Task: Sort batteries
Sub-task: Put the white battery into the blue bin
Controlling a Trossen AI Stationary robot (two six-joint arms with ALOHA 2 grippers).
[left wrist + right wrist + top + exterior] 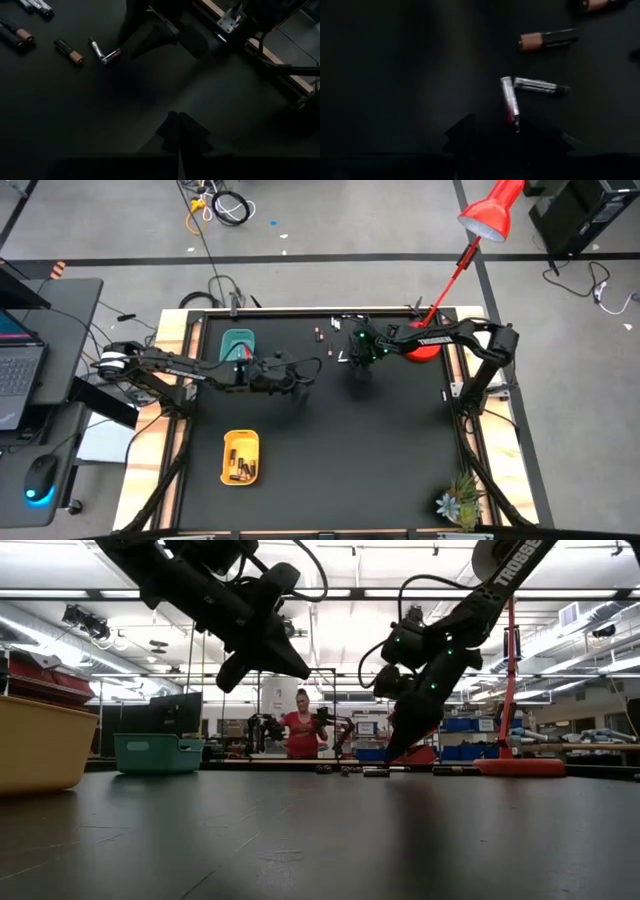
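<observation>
The right gripper is low over the far middle of the black table, and its dark fingers are partly open, with the silver battery lying right in front of them. More batteries lie loose on the table near it, some cut off at the picture's edge, and a few sit in the yellow tray while the teal tray is partly hidden by the left arm. The left gripper is shut tight, holds nothing and hangs above the table, and behind the table a person stands in a big room with ceiling lights.
</observation>
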